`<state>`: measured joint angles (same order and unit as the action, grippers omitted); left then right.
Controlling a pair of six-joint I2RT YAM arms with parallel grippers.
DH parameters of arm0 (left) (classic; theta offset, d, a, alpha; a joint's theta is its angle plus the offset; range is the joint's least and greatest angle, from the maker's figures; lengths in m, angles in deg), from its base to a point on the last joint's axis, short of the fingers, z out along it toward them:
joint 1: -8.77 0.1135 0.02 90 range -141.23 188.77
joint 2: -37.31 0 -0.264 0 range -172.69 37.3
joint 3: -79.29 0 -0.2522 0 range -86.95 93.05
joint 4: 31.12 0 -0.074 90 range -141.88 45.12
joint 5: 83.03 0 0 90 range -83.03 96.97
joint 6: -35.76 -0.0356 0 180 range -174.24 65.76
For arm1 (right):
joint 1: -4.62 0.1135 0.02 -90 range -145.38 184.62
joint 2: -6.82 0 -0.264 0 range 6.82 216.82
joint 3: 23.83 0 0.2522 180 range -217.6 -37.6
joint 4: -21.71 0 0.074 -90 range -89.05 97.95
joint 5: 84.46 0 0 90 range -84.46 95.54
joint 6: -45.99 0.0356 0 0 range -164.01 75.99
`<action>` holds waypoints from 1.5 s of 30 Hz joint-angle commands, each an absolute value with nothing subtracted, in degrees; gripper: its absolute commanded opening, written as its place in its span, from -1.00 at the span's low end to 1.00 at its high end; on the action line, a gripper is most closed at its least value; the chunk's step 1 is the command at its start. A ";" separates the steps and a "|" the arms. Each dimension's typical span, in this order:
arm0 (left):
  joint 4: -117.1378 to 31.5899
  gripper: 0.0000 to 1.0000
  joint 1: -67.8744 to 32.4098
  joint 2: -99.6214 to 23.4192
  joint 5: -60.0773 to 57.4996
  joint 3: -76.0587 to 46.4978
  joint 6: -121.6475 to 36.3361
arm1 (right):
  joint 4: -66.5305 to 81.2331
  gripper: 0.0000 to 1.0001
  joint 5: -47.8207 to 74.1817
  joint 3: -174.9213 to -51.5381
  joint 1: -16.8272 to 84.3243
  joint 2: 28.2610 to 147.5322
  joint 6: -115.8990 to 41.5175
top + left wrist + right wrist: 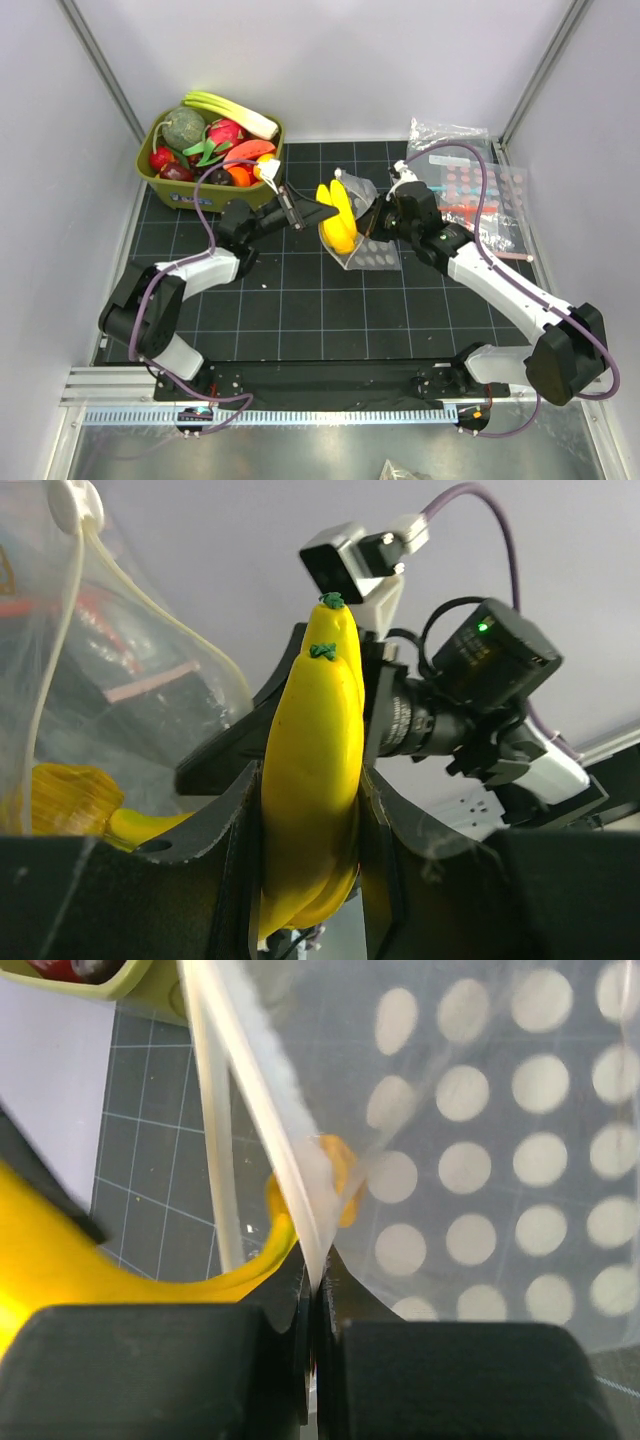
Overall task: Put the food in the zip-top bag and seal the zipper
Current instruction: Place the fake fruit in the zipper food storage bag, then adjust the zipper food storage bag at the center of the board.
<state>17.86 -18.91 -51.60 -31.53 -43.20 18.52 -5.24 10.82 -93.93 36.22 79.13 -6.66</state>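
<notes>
Zip-top bag [372, 255] location: held above the black grid mat [300, 310], down and to the right of the green bin [152, 178] in the overhead view, well apart from it. The cream-dotted lower part hangs above the mat. The mouth end is lifted and faces back toward the bin.

Right gripper [378, 215]: jaws pressed together on the bag's mouth edge, on the side of the bag away from the bin. In the right wrist view a white strip runs up and left from the fingertips. This is probably the zipper [258, 1100], though the close, blurred view does not confirm it.

Left gripper [308, 212]: clamped on the banana [338, 215], a yellow toy bunch with green stem tips. The banana sits between the bin and the bag, at the bag's mouth. In the left wrist view it stands upright between the two dark fingers [235, 810].

A yellow ribbed shape [65, 790] shows through the bag film. Whether it lies inside the bag cannot be told.

Remaining food [215, 145] fills the green bin. Clear bags with pink-red dots [470, 185] lie farther from the bin than the zip-top bag.
</notes>
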 commanded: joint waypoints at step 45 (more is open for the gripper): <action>-31.34 0.95 -23.22 -39.68 -13.24 -36.59 -21.89 | -0.84 -0.99 -0.78 -89.46 35.47 68.79 -4.28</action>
